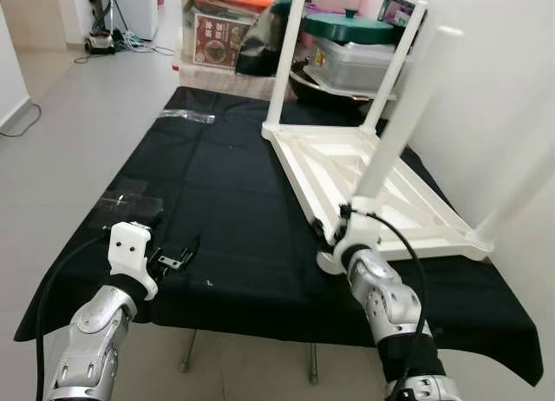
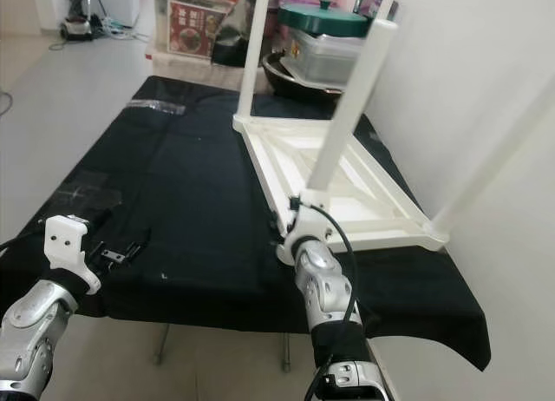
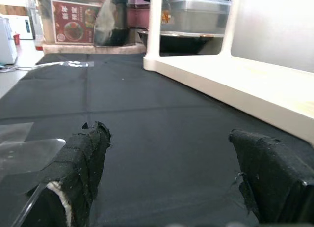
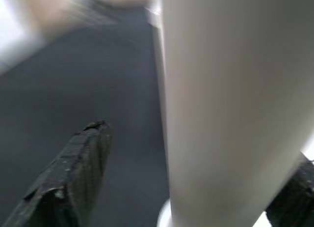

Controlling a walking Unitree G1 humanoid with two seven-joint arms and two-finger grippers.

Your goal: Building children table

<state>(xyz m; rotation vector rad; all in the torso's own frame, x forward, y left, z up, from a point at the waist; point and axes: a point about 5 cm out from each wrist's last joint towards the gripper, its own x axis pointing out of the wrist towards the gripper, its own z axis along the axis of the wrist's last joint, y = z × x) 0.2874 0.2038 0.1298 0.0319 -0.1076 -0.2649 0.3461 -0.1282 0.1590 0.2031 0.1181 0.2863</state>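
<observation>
- Left gripper [image 1: 176, 260]: low over the near left part of the black cloth [image 1: 225, 201], beside a clear plastic bag [image 1: 130, 203] lying flat at the cloth's left edge. Its fingers [image 3: 81, 160] stand wide apart and hold nothing; bare cloth shows between them.
- Cloth: covers a work surface running away from the robot, its near edge hanging over just ahead of both arms. The left and middle of it lie open. A second strip of clear plastic [image 1: 186, 116] lies at the far left corner.
- Table [image 1: 373, 188]: white, upside down on the right half of the cloth, top flat on the cloth and underside ribs facing up. Its long axis runs from the near right toward the far middle.
- Legs: two far legs [image 1: 288, 58] stand upright at the far end. The near leg [image 1: 408, 106] rises from the near corner, tilting up and to the right.
- Right gripper [image 4: 186, 187]: at the foot of the near leg, at the table's near corner. One finger [image 4: 73, 173] stands on each side of the leg, part-open around it; whether the pads press it cannot be told.
- Right edge: the table's right side runs close along a white wall [image 1: 512, 88]. Boxes and a green-lidded pot [image 1: 347, 28] crowd the far end.
</observation>
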